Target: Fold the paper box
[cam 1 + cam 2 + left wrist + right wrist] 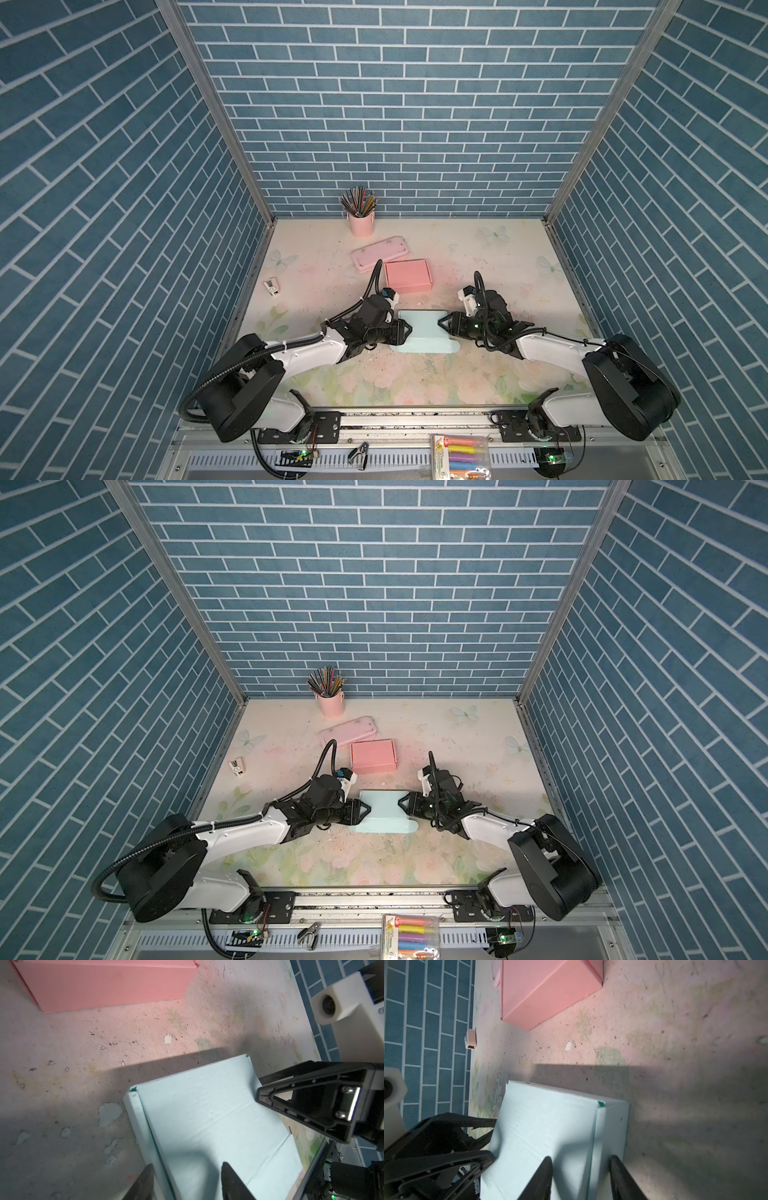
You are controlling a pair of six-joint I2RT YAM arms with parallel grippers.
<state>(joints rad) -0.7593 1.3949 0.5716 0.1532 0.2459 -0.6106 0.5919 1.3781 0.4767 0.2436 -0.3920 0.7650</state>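
One light-blue paper box (424,332) sits half folded near the front middle of the table (478,257), base flat and a narrow side wall turned up at each end. The left gripper (409,330) is at its left end. In the left wrist view its fingers (230,1180) straddle that wall with slack on the inner side, so they're spread, not pinching. The right gripper (442,326) does the same at the right end: the wall runs between its fingers (546,1174) with a visible gap, so it's loose too.

The tabletop is a pastel print of flowers and butterflies, pretty beat up, with chips, scuffs and dark specks all over. Blue brick-pattern walls (415,104) close in three sides, with metal posts at the back corners.

A closed pink box (407,276) sits just behind the blue one, not touching it. A flat pink case (380,253) lies behind that, and a pink cup of pencils (361,224) stands by the back wall. A small white gadget (272,287) lies by the left wall. On the front rail there's a black clip (359,453) and a pack of coloured sticks (459,455). The only writing I can make out is what looks like a 6 on that pack.
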